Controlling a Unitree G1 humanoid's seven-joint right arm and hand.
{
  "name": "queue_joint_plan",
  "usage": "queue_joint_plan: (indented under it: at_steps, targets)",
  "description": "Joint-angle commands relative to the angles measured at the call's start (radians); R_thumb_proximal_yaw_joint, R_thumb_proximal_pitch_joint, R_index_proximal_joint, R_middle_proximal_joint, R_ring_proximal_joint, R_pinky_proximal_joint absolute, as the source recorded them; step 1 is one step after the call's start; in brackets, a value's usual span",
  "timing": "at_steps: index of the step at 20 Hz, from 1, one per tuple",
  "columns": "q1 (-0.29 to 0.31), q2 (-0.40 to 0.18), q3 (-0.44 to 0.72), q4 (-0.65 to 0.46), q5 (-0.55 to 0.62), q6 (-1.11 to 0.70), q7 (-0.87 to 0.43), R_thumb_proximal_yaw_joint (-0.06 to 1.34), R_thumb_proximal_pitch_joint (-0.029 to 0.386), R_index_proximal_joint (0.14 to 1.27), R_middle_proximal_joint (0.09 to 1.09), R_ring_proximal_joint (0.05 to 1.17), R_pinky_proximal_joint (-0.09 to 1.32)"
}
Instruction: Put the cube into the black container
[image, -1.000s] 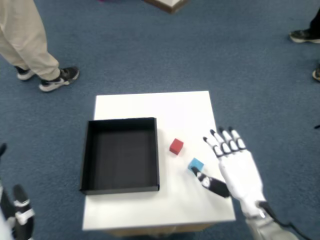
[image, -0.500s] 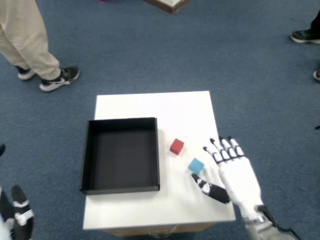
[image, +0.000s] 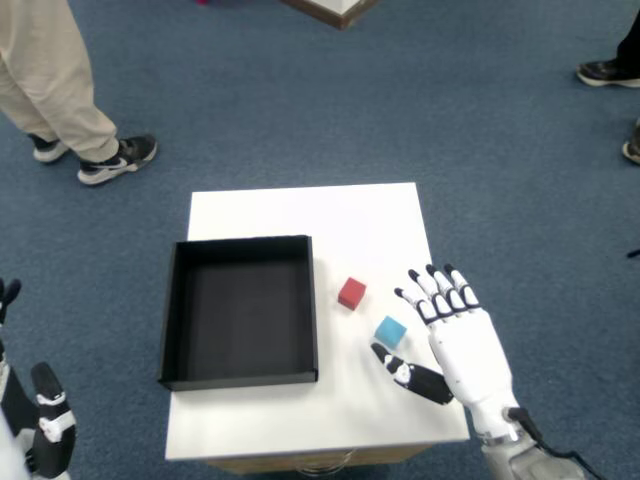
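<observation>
Head view: right hand (image: 455, 340) hovered with fingers spread, grasping nothing.
Blue cube (image: 391, 330) lay on the white table (image: 300, 215), just beside the thumb; red cube (image: 351, 292) sat between it and the black container (image: 240, 311).

Room looked like a lab/demo space: blue carpet (image: 480, 120), small white table (image: 300, 215), bystanders' legs (image: 50, 80) w/ sneakers nearby.

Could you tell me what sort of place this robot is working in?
Probably an indoor lab or office demo space: blue carpet underfoot, a small white table holding a black container, and a bystander's shoes nearby.
</observation>
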Motion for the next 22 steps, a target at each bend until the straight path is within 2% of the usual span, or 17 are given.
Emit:
queue_joint_plan:
  at_steps: [1,5,10,18,22]
  targets:
    - [-0.033,-0.008,-0.007,0.011,0.003,-0.025,-0.062,0.27,0.047,0.43,0.20,0.17,-0.01]
    - [-0.059,0.025,0.000,0.045,-0.003,-0.024,-0.063,0.27,0.046,0.43,0.20,0.17,-0.02]
    - [-0.087,0.027,-0.003,0.062,-0.001,-0.040,-0.057,0.29,0.046,0.44,0.20,0.17,-0.02]
    - [-0.108,0.071,-0.024,0.203,0.025,-0.006,0.061,0.33,0.057,0.44,0.21,0.16,-0.02]
    - [-0.126,0.076,-0.041,0.231,0.041,-0.001,0.111,0.36,0.059,0.45,0.21,0.16,-0.02]
